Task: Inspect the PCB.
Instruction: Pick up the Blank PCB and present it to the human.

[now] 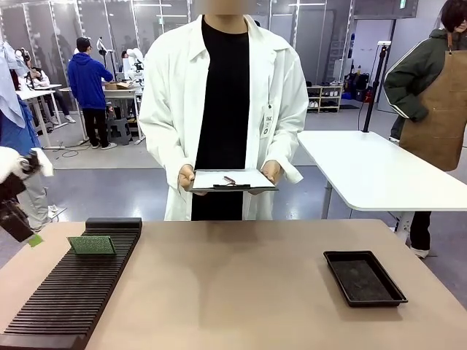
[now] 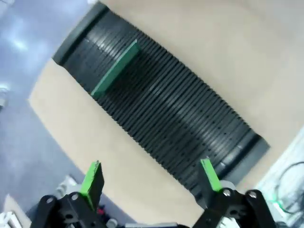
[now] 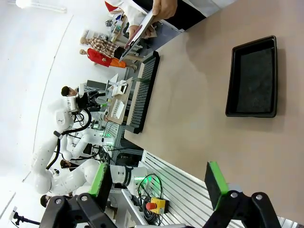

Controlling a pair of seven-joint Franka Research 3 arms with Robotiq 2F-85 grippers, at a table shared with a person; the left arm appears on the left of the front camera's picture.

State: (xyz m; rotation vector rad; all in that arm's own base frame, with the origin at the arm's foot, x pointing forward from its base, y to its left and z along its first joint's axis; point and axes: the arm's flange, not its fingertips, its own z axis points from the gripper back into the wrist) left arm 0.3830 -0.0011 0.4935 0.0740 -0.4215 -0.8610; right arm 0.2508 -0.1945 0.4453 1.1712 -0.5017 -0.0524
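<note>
Lab-workshop hall: person in white lab coat [image 1: 169, 109], equipment benches [image 1: 121, 92] behind, grey partitions [image 1: 62, 29], bare floor [image 1: 109, 186].

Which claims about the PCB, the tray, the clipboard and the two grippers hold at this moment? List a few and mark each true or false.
1. The PCB sits in a slot of the slotted rack. True.
2. The left gripper is shut on the PCB. False: its jaws are open and hold nothing, and the board is apart from it in the rack.
3. The black tray holds the PCB. False: nothing lies in the tray, and the board is in the rack on the other side of the table.
4. The person at the far side holds a clipboard. True.
5. The right gripper is open. True.
</note>
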